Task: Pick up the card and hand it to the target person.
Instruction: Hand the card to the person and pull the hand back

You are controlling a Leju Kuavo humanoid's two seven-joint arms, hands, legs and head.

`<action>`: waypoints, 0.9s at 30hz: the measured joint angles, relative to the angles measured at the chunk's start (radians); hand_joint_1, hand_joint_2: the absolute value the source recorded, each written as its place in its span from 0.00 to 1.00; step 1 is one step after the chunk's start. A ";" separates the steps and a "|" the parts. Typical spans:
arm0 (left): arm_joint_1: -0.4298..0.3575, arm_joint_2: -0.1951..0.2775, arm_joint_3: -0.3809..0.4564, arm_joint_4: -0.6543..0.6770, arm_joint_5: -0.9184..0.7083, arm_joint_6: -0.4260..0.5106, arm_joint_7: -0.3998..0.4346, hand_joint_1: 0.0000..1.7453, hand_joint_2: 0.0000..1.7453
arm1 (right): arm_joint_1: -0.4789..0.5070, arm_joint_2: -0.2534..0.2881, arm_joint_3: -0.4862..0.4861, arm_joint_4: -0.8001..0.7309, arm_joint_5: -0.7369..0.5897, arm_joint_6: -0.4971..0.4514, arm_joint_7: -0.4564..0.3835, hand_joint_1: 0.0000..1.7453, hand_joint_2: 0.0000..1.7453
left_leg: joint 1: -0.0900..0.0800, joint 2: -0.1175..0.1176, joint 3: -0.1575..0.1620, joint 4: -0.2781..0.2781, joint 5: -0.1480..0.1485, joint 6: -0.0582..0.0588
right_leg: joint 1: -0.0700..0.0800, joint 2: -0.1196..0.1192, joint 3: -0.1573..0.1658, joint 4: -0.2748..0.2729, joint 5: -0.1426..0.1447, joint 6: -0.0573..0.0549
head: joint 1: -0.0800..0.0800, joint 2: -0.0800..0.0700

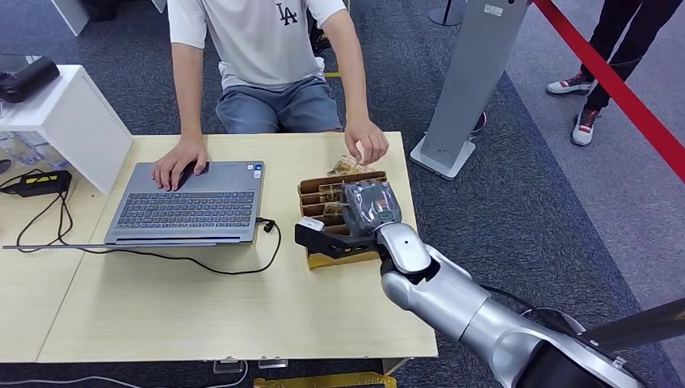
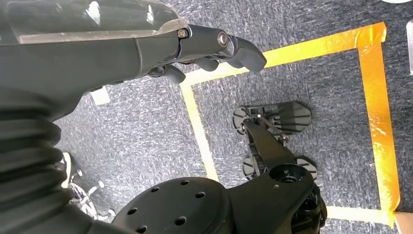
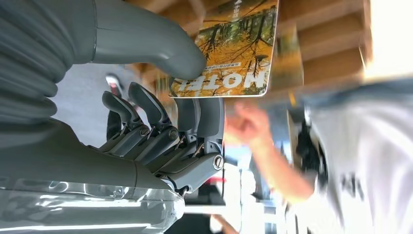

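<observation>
Reaching over the wooden card box (image 1: 342, 212) on the table (image 1: 210, 307), our right hand (image 1: 367, 208) hovered opposite the seated person (image 1: 266, 56), whose hand (image 1: 367, 145) rested near the box. At our left wrist, the left hand (image 2: 214, 46) hung above carpet, fingers curled on nothing. At our right wrist, thumb and fingers (image 3: 202, 117) pinched the card (image 3: 234, 48).

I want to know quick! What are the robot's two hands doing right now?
Left hand: holds nothing, fingers curled, hanging over the floor.
Right hand: pinches the card between thumb and fingers.
</observation>
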 joint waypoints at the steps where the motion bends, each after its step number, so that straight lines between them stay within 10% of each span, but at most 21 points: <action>1: 0.000 -0.001 0.001 0.000 0.001 0.000 0.000 0.00 1.00 | 0.005 -0.007 -0.010 -0.037 0.015 -0.015 0.003 0.93 1.00 | 0.000 0.000 0.000 0.000 0.000 0.000 | 0.000 0.000 0.000 0.000 0.000 0.000 | 0.000 0.000; 19: -0.001 -0.012 -0.005 -0.001 0.001 -0.025 -0.002 0.00 1.00 | 0.139 0.031 -0.092 0.050 0.234 -0.315 -0.093 0.93 1.00 | 0.001 0.000 0.005 -0.004 0.001 0.000 | 0.001 0.000 0.005 -0.005 0.002 0.000 | 0.000 0.000; 20: -0.001 -0.012 -0.007 -0.001 -0.002 -0.029 -0.002 0.00 0.75 | 0.143 0.033 -0.096 0.061 0.239 -0.318 -0.097 0.88 1.00 | 0.001 0.000 0.005 -0.004 0.001 0.000 | 0.001 0.000 0.005 -0.005 0.002 0.000 | 0.000 0.000; 23: -0.002 -0.013 -0.017 0.001 -0.013 -0.023 -0.009 0.00 0.75 | 0.150 0.038 -0.102 0.077 0.240 -0.319 -0.102 0.52 1.00 | 0.000 0.000 0.005 -0.004 0.001 0.000 | 0.000 0.000 0.005 -0.005 0.001 0.000 | 0.000 0.000; 24: -0.002 -0.013 -0.016 0.001 -0.014 -0.015 -0.015 0.00 1.00 | 0.154 0.038 -0.105 0.077 0.240 -0.325 -0.104 0.34 1.00 | 0.000 0.001 0.005 -0.005 0.001 0.000 | 0.000 0.001 0.005 -0.005 0.001 0.000 | 0.000 0.000; 27: -0.002 -0.015 -0.011 0.001 -0.011 0.000 -0.023 0.00 0.25 | 0.173 0.040 -0.122 0.065 0.223 -0.375 -0.140 0.00 1.00 | 0.000 0.000 0.005 -0.004 0.001 0.000 | 0.000 0.001 0.005 -0.005 0.001 0.000 | 0.000 0.000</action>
